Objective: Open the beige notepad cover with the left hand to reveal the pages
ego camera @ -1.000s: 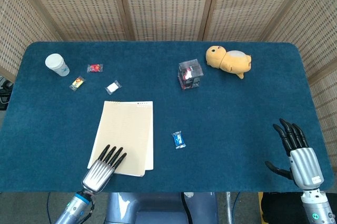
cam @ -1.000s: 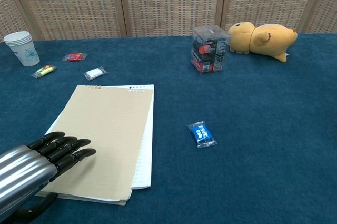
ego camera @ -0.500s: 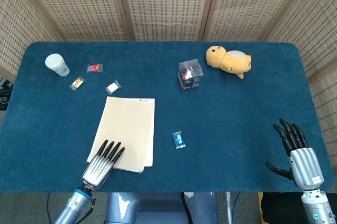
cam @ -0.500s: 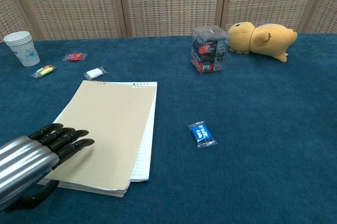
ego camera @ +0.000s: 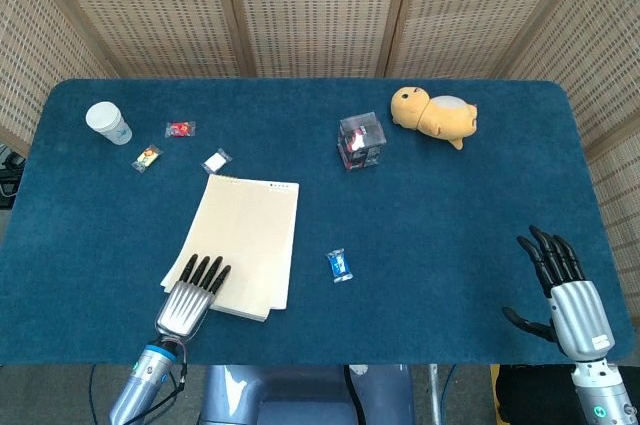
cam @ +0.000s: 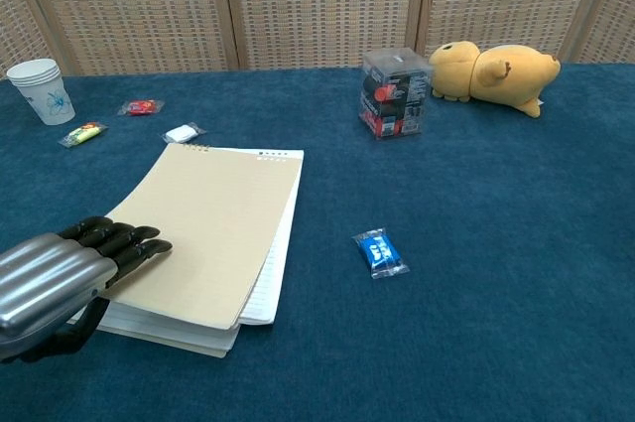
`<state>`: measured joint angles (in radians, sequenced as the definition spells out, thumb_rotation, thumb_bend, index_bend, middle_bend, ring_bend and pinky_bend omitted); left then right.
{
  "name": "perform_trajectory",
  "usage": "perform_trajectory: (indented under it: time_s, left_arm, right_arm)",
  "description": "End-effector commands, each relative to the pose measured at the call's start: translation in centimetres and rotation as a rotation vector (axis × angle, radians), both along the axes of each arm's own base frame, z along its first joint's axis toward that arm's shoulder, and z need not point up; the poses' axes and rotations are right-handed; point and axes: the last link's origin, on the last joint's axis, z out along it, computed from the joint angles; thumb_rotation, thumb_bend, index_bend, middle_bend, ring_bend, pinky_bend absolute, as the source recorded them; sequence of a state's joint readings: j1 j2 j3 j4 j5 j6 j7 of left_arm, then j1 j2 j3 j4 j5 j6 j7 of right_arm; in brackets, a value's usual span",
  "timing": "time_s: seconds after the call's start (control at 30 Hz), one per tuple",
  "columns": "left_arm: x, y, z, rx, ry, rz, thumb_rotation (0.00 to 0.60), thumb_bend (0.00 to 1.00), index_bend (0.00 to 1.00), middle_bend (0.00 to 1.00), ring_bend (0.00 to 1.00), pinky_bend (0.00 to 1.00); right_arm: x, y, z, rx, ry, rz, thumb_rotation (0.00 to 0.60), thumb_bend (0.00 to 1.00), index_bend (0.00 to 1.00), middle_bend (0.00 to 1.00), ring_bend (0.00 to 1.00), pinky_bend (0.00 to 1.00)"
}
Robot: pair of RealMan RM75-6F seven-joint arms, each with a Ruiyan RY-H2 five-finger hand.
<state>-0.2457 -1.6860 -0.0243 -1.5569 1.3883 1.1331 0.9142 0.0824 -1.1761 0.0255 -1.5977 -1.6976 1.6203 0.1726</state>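
Observation:
The beige notepad [ego camera: 247,235] [cam: 213,213] lies left of centre on the blue table, bound along its far edge. My left hand [ego camera: 190,300] [cam: 60,278] is at its near left corner, with fingers on top of the cover and the thumb below it. The cover's near edge is raised a little, and white lined pages [cam: 260,293] show beneath it on the right side. My right hand [ego camera: 565,295] rests open at the table's near right edge, far from the notepad; the chest view does not show it.
A paper cup [ego camera: 108,122] [cam: 38,89] and three small wrapped candies [ego camera: 180,129] sit at the far left. A clear box [ego camera: 361,141] [cam: 395,92] and a yellow plush toy [ego camera: 434,113] [cam: 491,72] stand further back. A blue candy [ego camera: 340,265] [cam: 381,252] lies right of the notepad.
The left hand has moved slightly forward, the notepad has slid away and turned slightly, and the cover's near edge has risen off the pages. The right hand has stayed put.

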Motion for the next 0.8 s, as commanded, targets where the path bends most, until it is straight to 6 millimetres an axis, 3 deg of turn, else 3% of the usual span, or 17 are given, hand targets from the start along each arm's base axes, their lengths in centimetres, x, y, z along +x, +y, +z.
perform_trajectory:
  time_s: [0.03,0.2,0.33,0.5,0.67,0.8]
  left_arm:
    - [0.1,0.3,-0.1,0.002,-0.003,0.001,0.6,0.75,0.0,0.0,0.0,0.0]
    - [0.2,0.6,-0.2,0.005,-0.01,0.01,0.6,0.45,0.0,0.0,0.0,0.0]
    - [0.2,1.0,-0.1,0.012,-0.003,0.015,0.6,0.36,0.0,0.0,0.0,0.0]
    - [0.1,1.7,0.1,0.028,0.001,0.028,0.6,0.39,0.0,0.0,0.0,0.0]
    - [0.4,2.6,0.1,0.059,0.006,0.029,0.6,0.61,0.0,0.0,0.0,0.0]
    - [0.6,3.3,0.1,0.069,0.004,0.037,0.6,0.62,0.0,0.0,0.0,0.0]
  right_arm:
    - [0.0,0.0,0.0,0.0,-0.001,0.0,0.6,0.03,0.04,0.0,0.0,0.0]
    - [0.0,0.0,0.0,0.0,-0.004,0.001,0.6,0.03,0.04,0.0,0.0,0.0]
    - [0.0,0.0,0.0,0.0,-0.005,0.002,0.6,0.03,0.04,0.0,0.0,0.0]
    - [0.0,0.0,0.1,-0.001,-0.006,0.003,0.6,0.03,0.04,0.0,0.0,0.0]
    - [0.0,0.0,0.0,0.0,-0.006,0.003,0.6,0.03,0.04,0.0,0.0,0.0]
    - [0.0,0.0,0.0,-0.001,-0.007,0.004,0.6,0.03,0.04,0.0,0.0,0.0]
